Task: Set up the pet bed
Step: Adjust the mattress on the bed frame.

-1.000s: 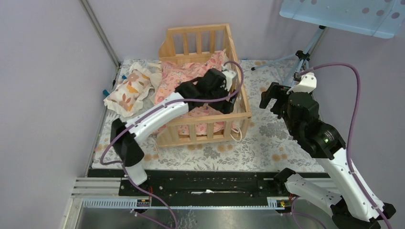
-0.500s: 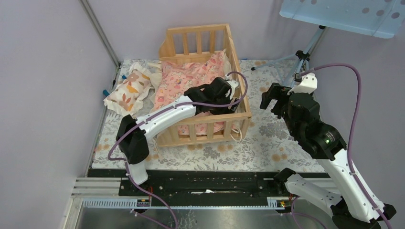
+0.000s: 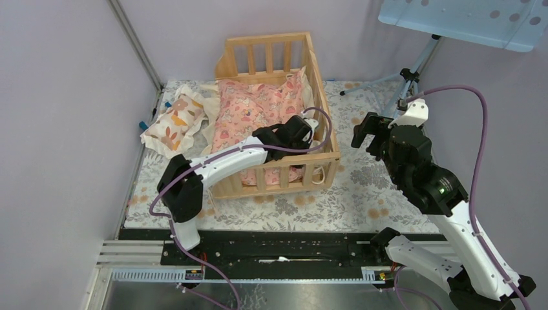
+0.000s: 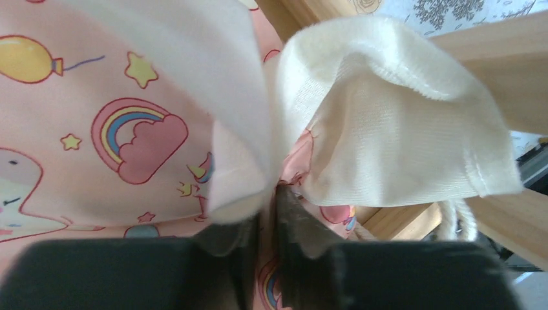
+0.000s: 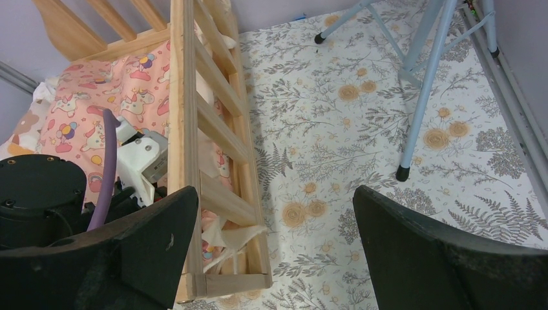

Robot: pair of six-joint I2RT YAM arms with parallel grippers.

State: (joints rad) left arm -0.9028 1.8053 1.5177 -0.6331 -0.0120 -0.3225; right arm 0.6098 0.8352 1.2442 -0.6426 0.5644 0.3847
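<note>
Wood first: the pet bed (image 3: 268, 40) is sitting upper centre of the overhead view, on the floral table cover (image 3: 362, 194). Inside it the pink cushion (image 3: 249, 106) is lying rumpled and spilling out over the bed's left edge. The small leaf-print pillow (image 3: 174, 123) is resting on the cover just beside it, at the left of the frame. Now the left gripper (image 3: 298, 134) is reaching down inside the bed, near its lower right corner. On its wrist camera the fingers (image 4: 294, 226) are drawn narrow and pinching the cushion's cream ruffle (image 4: 388, 142), with rainbow-print fabric filling the left half of the shot. Over on the right of the overhead view, the right gripper (image 3: 366, 132) is hanging in the air, apart from the bed, jaws spread wide with nothing between them. Its wrist view is showing the bed's side rail (image 5: 187, 129) on the left and a blue-grey tripod (image 5: 423, 90) standing upper right.
</note>
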